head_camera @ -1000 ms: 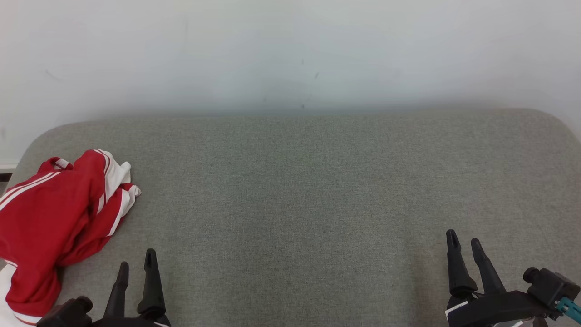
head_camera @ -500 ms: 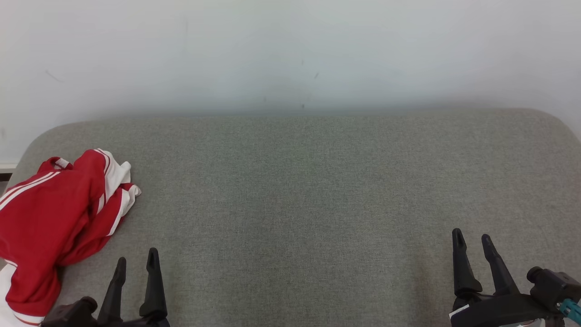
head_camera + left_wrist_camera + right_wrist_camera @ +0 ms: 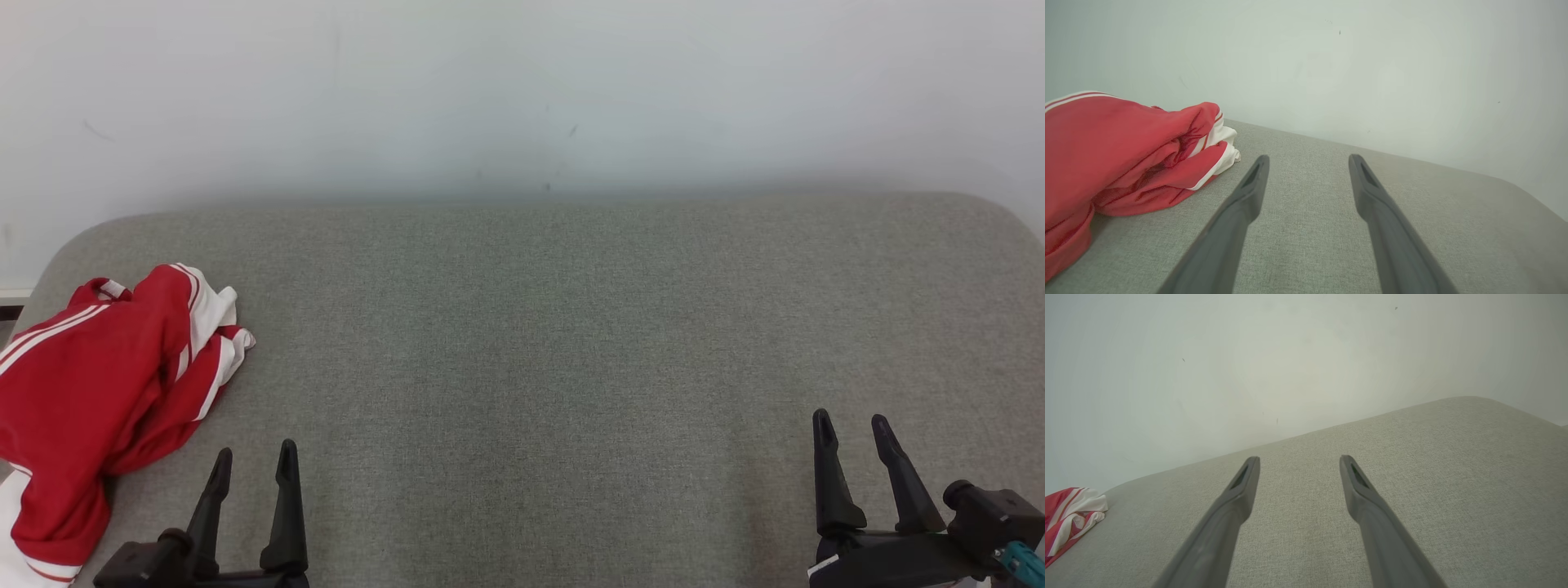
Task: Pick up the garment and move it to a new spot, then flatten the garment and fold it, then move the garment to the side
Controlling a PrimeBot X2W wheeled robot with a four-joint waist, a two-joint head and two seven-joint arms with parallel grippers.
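The garment (image 3: 90, 400) is a crumpled red piece with white stripes, heaped at the left end of the grey cushioned surface (image 3: 555, 343). It bulks at the left of the left wrist view as garment (image 3: 1122, 159), and a corner of the garment (image 3: 1069, 518) peeks in at the right wrist view's lower left. My left gripper (image 3: 254, 457) stands open just to the right of the heap, nothing between its fingers. Far to the right, near the front edge, my right gripper (image 3: 851, 426) is open and empty too.
A plain pale wall (image 3: 522, 90) rises right behind the grey surface. The surface has rounded back corners at left and right, and its left edge lies under the garment heap.
The left gripper has shifted slightly right and higher in the head view; the right gripper has drifted a little right. The garment lies as before.
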